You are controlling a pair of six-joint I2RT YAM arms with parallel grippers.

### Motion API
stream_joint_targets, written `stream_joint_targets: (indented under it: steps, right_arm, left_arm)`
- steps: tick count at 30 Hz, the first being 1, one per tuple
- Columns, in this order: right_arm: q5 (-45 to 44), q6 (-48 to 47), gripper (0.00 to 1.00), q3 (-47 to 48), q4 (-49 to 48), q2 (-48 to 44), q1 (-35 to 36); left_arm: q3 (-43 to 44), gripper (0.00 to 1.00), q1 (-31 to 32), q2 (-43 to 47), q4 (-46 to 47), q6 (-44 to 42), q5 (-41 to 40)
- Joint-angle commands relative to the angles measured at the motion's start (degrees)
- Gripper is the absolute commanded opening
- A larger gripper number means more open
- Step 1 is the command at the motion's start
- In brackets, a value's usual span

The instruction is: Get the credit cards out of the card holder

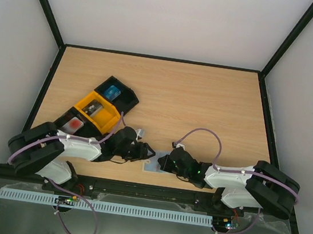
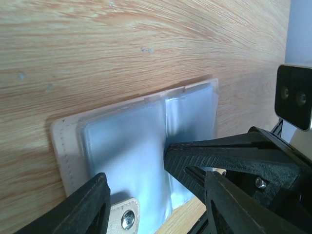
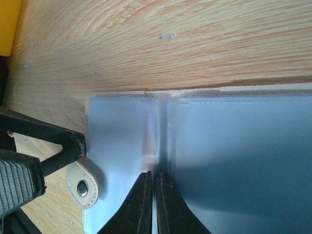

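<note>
Card holder (image 1: 151,165) lay open and flat on the bench (image 1: 215,107) near its front edge, between your two arms, with the tan snap tab (image 3: 83,186) at the end nearest the left arm. Right fingers (image 3: 140,204) were pressed together at the holder's centre fold. Could not tell whether they pinched a sleeve leaf or only bore down on it. Left fingers (image 2: 92,207) stood apart, straddling the tab end with nothing between them, and one tip touched the holder's edge in the right wrist view. A faint reddish streak (image 3: 147,144) showed through the clear sleeve beside the fold. It was possibly a card edge, not certain. One red credit card (image 1: 75,123) appeared to sit in the black-and-yellow trays (image 1: 105,123), well apart from the holder. Step in hand, as I judged it: right arm pinning the holder while the left went for a card inside. To do it well, you wanted the right fingers firm on the fold so the holder could neither slide nor lift. You also wanted the left fingers lowered and narrowed at the sleeve mouth, closing on card only, never on the plastic. Which way that sleeve opened was unclear, so confirm before pulling, then draw low and slow along the opening. Main risk was the slick sleeve coming away with the card and dragging the whole holder. In that case, let go and retake.
</note>
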State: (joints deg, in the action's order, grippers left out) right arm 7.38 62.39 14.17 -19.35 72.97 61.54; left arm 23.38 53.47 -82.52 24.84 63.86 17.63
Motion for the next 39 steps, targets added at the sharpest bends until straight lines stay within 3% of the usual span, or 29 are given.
stream_joint_targets:
  steps: [1, 18, 39]
  right_arm:
    - [-2.1, 0.5, 0.05, -0.8, 0.9, -0.6, 0.3]
    - [-2.1, 0.6, 0.05, -0.6, 1.2, -0.6, 0.4]
    - [-2.5, 0.6, 0.05, -1.1, 0.4, -1.2, 0.3]
  left_arm:
    - [1.1, 0.56, 0.3, 2.3, -5.6, -1.9, -2.9]
    - [1.0, 0.55, 0.4, -1.2, -1.4, -1.1, -0.8]
    - [-0.6, 0.38, 1.0, -0.9, 5.5, 2.0, 1.2]
